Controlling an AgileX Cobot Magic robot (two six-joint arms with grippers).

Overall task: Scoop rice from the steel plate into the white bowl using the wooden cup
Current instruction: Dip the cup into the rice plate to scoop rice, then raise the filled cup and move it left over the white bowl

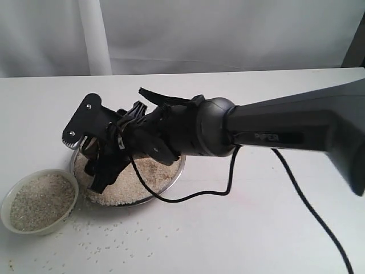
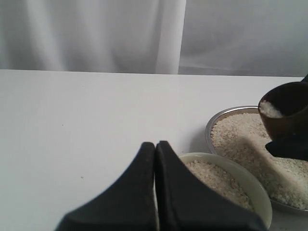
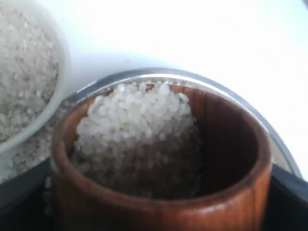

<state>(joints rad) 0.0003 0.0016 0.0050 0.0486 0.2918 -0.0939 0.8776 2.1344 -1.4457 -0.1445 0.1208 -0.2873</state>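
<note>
Now: right gripper [image 1: 104, 162] fingers [image 3: 288, 197] clamped on the wooden cup [image 3: 144, 211], which is part-filled with rice [image 3: 139, 125] and held tilted over the steel plate [image 1: 168, 182]. The white bowl [image 1: 7, 197] sits just beside the plate, on the left arm's side of the cup. Left gripper [image 2: 155, 150] pressed closed, empty, near the bowl. In the exterior view the wrist hides the cup.

Wide shallow shiny steel plate [image 1: 173, 178] sits left on the white desk [image 1: 256, 228], with the small cream-white ceramic bowl [image 1: 7, 201] just beside it, near-left. Pale loose rice [image 1: 151, 171] lies in both, and stray grains are on the desk in front. Small reddish-brown wooden cup [image 2: 284, 121], rice inside, hangs over the plate.
</note>
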